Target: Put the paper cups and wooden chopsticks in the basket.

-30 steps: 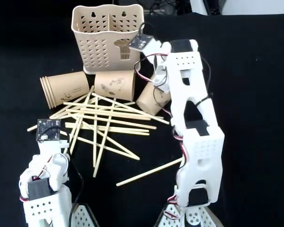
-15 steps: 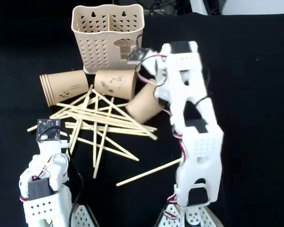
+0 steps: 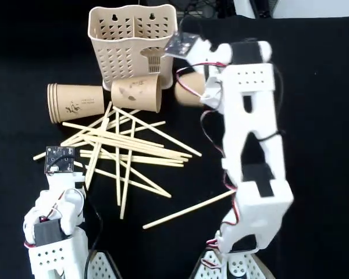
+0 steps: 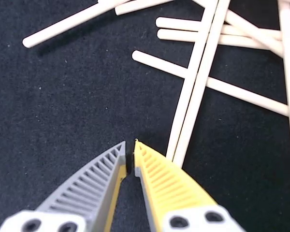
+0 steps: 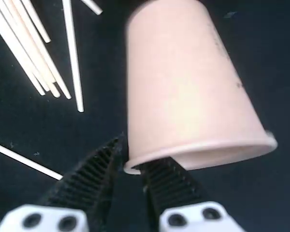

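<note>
My right gripper [image 3: 199,92] is shut on the rim of a tan paper cup [image 3: 186,87], held just right of the beige perforated basket [image 3: 131,43]. Close up, the black fingers [image 5: 94,169] pinch the rim of the paper cup [image 5: 188,92]. More cups lie on their sides in front of the basket, a nested stack at the left [image 3: 75,103] and one in the middle [image 3: 136,93]. Wooden chopsticks [image 3: 128,148] lie scattered below them. My left gripper [image 3: 60,157] sits low at the left, shut on nothing [image 4: 130,145], beside chopstick ends [image 4: 188,116].
One stray chopstick [image 3: 186,210] lies apart near the right arm's base. A black cloth [image 3: 314,87] covers the table, with free room on the right. The basket stands upright at the table's far edge.
The right arm carried the cup from beside the chopstick pile up and to the basket's right side. The middle cup and several chopsticks shifted. The left arm stayed still.
</note>
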`<state>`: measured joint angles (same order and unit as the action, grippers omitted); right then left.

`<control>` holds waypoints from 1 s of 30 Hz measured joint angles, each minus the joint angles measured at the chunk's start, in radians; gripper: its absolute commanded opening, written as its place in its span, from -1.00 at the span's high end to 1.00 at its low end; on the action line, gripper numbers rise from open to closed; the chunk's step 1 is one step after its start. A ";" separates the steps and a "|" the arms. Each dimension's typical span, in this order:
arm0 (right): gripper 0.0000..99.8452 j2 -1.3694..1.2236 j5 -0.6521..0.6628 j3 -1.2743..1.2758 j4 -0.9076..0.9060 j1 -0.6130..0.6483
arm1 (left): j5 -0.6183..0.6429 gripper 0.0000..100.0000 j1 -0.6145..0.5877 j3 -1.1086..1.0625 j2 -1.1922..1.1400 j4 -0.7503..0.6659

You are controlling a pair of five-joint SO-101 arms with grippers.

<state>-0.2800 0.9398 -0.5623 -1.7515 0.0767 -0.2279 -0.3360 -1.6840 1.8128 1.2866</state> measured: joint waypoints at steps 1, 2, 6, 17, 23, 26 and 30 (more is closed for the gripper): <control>0.98 0.023 0.000 0.000 0.000 -0.012 | 0.000 0.90 0.000 0.000 0.000 0.000; 0.98 0.040 0.012 0.000 0.000 -0.021 | 0.000 0.90 0.000 0.000 0.000 0.000; 0.98 0.060 0.077 0.041 0.000 -0.051 | 0.000 0.90 0.000 0.000 0.000 0.000; 0.98 0.061 0.244 0.069 -0.005 -0.261 | 0.000 0.90 0.000 0.000 0.000 0.000; 0.98 0.063 0.095 -0.038 -0.006 -0.285 | 0.000 0.90 0.000 0.000 0.000 0.000; 0.98 0.063 0.003 -0.041 -0.006 -0.281 | 0.000 0.90 0.000 0.000 0.000 0.000; 0.98 0.063 -0.071 0.064 -0.006 -0.259 | 0.000 0.90 0.000 0.000 0.000 0.000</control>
<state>-0.2171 0.8692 -0.4979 -1.7576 -0.1826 -0.2279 -0.3360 -1.6840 1.8128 1.2866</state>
